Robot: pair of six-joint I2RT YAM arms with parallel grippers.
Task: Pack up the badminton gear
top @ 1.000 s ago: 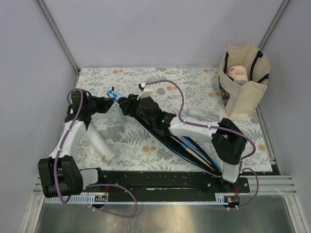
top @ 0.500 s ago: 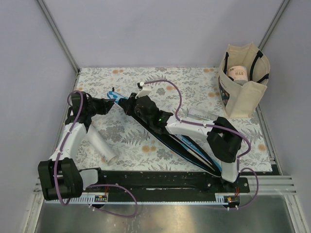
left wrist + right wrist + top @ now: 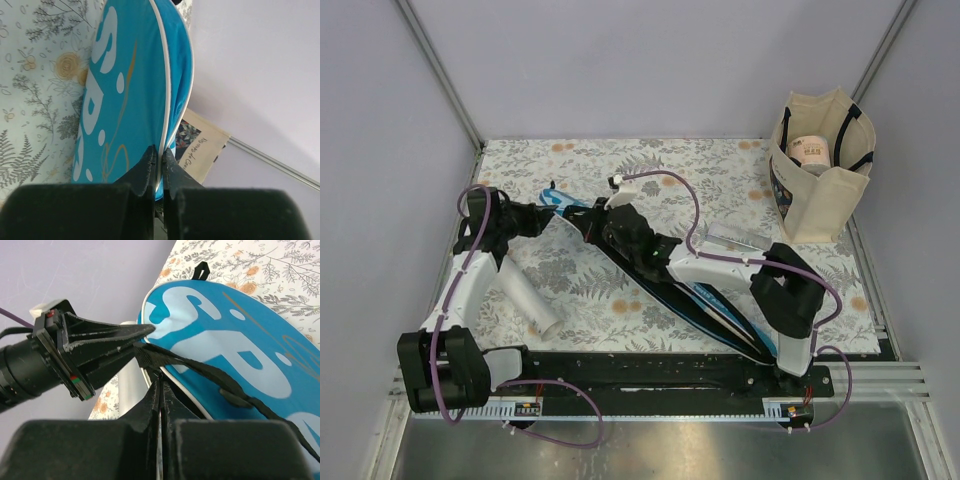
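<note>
Two wrist views alone show pinches: left hand [image 3: 157,165] on cover [image 3: 132,90] rim, right hand [image 3: 161,385] on strap [image 3: 200,369].

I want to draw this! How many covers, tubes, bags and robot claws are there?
blue cover: 1
white tube: 1
beige bag: 1
claws: 2, the left claw and the right claw
total: 5

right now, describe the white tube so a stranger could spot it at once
On the floral table cover, look to the near left, beside the left arm. The white tube lies there on its side, apart from the blue SPORT cover mid-table. It is the only plain white cylinder on the cloth; the cover is flat and blue.
</note>
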